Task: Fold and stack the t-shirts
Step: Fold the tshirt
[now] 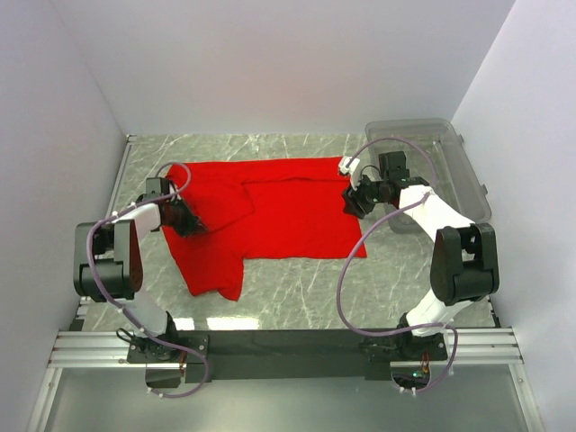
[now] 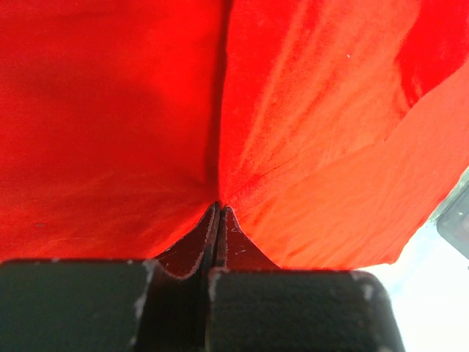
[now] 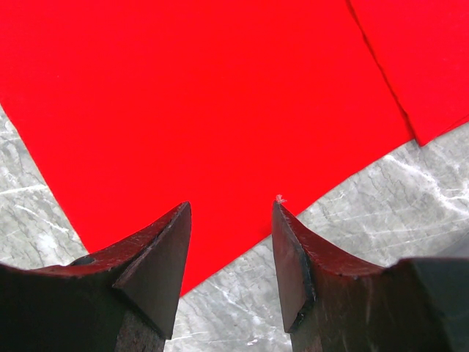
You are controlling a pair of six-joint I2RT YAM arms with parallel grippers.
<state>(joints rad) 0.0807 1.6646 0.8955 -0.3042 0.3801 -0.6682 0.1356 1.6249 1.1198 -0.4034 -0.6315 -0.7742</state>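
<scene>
The bright red t-shirt [image 1: 279,216] lies spread on the marble table, its left part folded over and a flap hanging toward the front left. My left gripper [image 1: 191,222] is shut on a pinch of the t-shirt's cloth [image 2: 146,132] at the left fold; the jaws meet tip to tip in the left wrist view. My right gripper [image 1: 350,202] is open and empty, hovering over the t-shirt's right edge [image 3: 220,110], with red cloth showing between its fingertips [image 3: 286,220].
A clear plastic bin [image 1: 468,180] stands at the back right, beside the right arm. White walls close in the table on three sides. Marble table [image 1: 297,297] shows bare in front of the shirt.
</scene>
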